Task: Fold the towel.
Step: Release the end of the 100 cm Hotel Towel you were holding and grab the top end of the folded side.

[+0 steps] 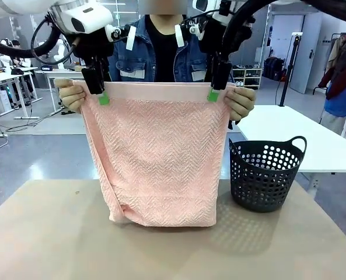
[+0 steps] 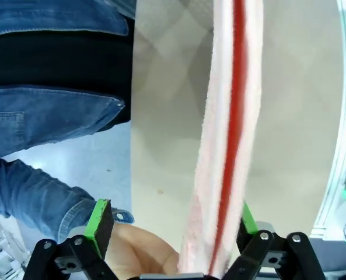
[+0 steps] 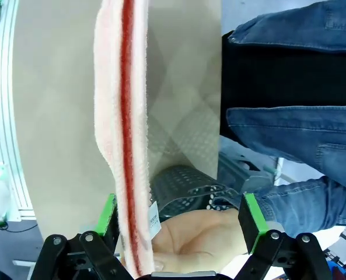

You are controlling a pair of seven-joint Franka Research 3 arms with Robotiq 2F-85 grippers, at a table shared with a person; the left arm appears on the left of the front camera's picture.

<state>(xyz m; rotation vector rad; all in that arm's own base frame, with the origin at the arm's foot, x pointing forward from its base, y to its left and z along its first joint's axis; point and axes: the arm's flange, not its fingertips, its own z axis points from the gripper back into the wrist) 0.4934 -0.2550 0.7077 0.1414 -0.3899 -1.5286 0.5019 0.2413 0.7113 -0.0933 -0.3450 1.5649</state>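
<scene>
Left gripper [image 2: 173,224] and right gripper [image 3: 177,219], both spread astride the top edge of the towel [image 1: 161,157], should close squarely on both layers, clear of the person's hands [image 1: 241,103].

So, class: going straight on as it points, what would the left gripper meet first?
Probably the towel, whose top edge sits inside the open left gripper, or the person's hand beside it; depth unclear.
</scene>
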